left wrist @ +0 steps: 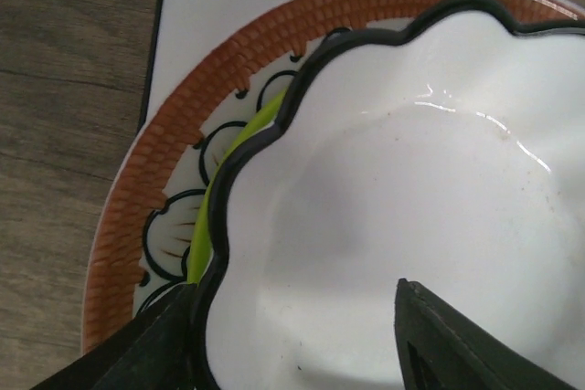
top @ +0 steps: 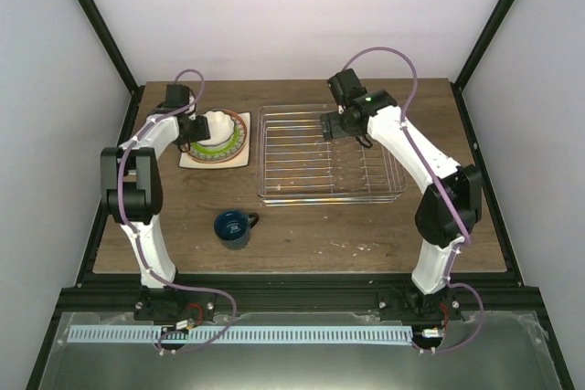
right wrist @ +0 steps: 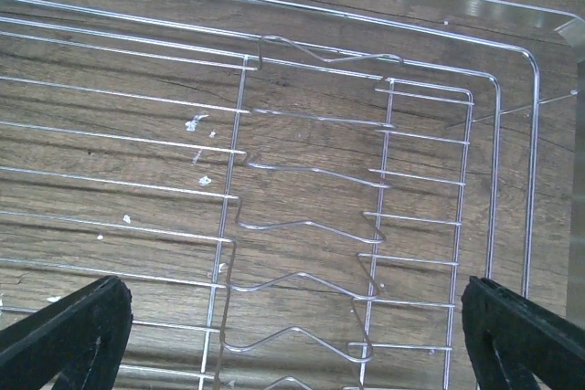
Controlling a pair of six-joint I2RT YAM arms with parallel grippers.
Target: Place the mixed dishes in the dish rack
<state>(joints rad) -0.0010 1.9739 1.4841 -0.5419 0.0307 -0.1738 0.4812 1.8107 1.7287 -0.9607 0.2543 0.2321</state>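
The small white scalloped bowl [top: 218, 123] with a black rim sits on top of a stack: lime-green plate [top: 233, 145], beige floral plate [top: 241, 131] with an orange-brown border, white square plate [top: 196, 160]. My left gripper [top: 195, 127] is open and straddles the bowl's near rim. In the left wrist view [left wrist: 302, 353] one finger is outside the bowl [left wrist: 411, 180] and one is inside. The green plate [left wrist: 224, 184], floral plate [left wrist: 183, 134] and square plate [left wrist: 192, 6] show beneath. The dark blue mug [top: 234, 228] stands alone. My right gripper [top: 331, 127] hangs open and empty over the wire dish rack [top: 329, 157].
The rack [right wrist: 302, 223] holds nothing, and the wood table shows through its wires under my right gripper [right wrist: 302, 335]. Small white crumbs lie on the table inside the rack. Black frame posts stand at the table's back corners.
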